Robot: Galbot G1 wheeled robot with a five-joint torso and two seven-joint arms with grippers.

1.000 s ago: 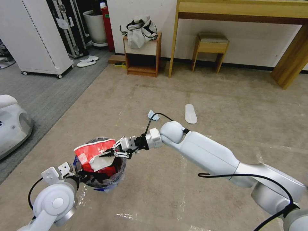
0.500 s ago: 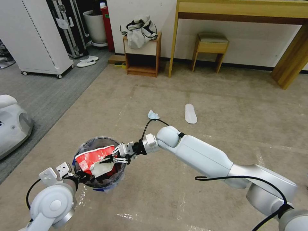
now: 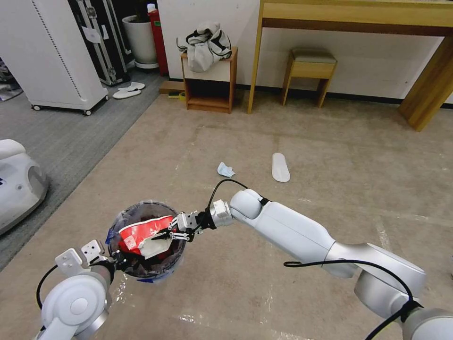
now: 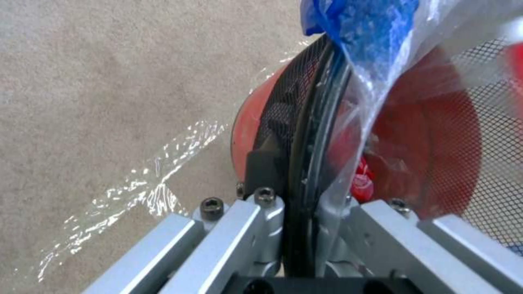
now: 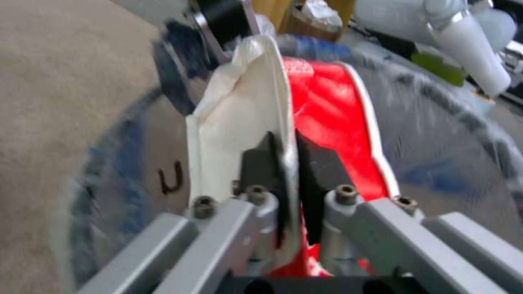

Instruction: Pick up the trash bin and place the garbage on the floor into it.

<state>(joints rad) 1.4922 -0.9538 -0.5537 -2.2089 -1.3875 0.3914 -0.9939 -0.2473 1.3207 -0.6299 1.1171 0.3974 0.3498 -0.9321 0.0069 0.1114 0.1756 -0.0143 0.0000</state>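
Carton [image 3: 141, 233] lower, now inside bin [image 3: 163, 274]

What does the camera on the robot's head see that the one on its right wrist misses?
The head view takes in the room: a face mask and a white slipper lying on the beige carpet, and the left gripper clamped on the bin's rim.

The right wrist view gives the close-up: black pads pinching the carton's white edge.

Both show the right gripper holding the red-and-white carton over the trash bin with its bluish liner.
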